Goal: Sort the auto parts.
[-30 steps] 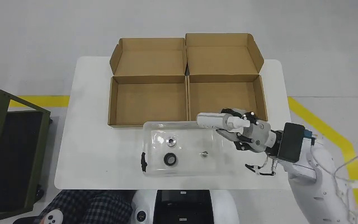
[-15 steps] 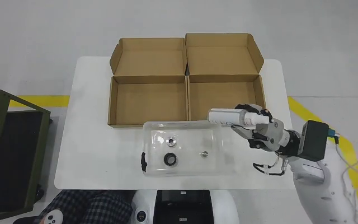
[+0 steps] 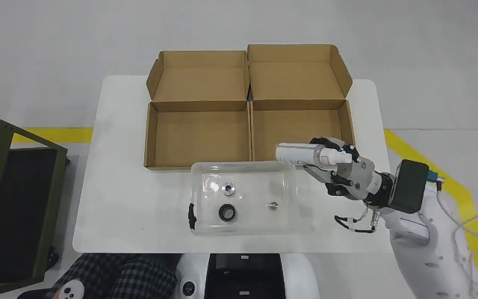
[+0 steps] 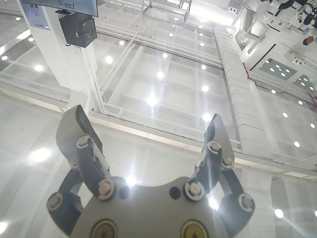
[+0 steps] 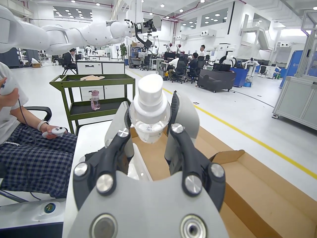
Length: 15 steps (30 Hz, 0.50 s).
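Bottle [image 3: 302, 155] clamped crosswise in right end effector [image 3: 326, 160], held level over clear bin [image 3: 258, 224] far corner, probably bound for right cardboard box [image 3: 299, 131]. Left end effector [image 4: 147, 115] gaping, empty, parked clear of the work.

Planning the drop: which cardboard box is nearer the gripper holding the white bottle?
The box on the robot's right; the right gripper holds the bottle at its front edge, the other box lies farther.

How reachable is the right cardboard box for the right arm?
Probably yes: the right pincer, shut on the white bottle, hangs at the near edge of the open right cardboard box, with nothing between them.
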Each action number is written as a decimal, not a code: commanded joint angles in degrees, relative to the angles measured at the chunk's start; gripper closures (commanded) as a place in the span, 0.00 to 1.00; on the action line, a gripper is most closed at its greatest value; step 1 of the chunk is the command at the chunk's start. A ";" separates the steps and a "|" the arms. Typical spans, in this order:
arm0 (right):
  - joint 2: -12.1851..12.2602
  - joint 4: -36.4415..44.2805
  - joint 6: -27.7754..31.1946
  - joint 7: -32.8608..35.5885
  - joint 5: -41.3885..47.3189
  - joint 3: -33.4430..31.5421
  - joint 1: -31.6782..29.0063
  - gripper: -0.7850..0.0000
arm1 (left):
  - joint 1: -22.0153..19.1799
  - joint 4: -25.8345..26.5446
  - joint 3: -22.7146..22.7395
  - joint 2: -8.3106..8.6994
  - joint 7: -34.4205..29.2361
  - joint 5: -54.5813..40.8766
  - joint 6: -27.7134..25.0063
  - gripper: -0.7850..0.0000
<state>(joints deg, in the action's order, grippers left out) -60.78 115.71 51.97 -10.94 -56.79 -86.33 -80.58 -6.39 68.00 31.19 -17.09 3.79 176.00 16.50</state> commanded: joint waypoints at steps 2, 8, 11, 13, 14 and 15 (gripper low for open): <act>-0.15 -1.30 -1.87 1.37 -0.43 1.32 1.47 1.00 | 0.00 0.00 0.00 0.00 0.00 0.00 0.00 0.00; -0.57 -4.55 -6.84 5.27 -1.34 4.75 4.36 1.00 | 0.00 0.00 0.00 0.00 0.00 0.00 0.00 0.00; -0.81 -6.32 -9.45 7.87 -1.78 6.68 5.80 1.00 | 0.00 0.00 0.00 0.00 0.00 0.00 0.00 0.00; -1.01 -7.87 -11.00 9.51 -1.86 8.09 6.94 1.00 | 0.00 0.00 0.00 0.00 0.00 0.00 0.00 0.00; -1.12 -8.78 -11.70 10.16 -1.91 8.81 7.59 1.00 | 0.00 0.00 0.00 0.00 0.00 0.00 0.00 0.00; -1.20 -9.41 -12.14 10.50 -1.88 9.26 8.03 1.00 | 0.00 0.00 0.00 0.00 0.00 0.00 0.00 0.00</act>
<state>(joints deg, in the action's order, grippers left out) -61.91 106.96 40.29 -0.79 -58.69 -77.52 -73.00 -6.39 68.00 31.19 -17.09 3.79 176.00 16.50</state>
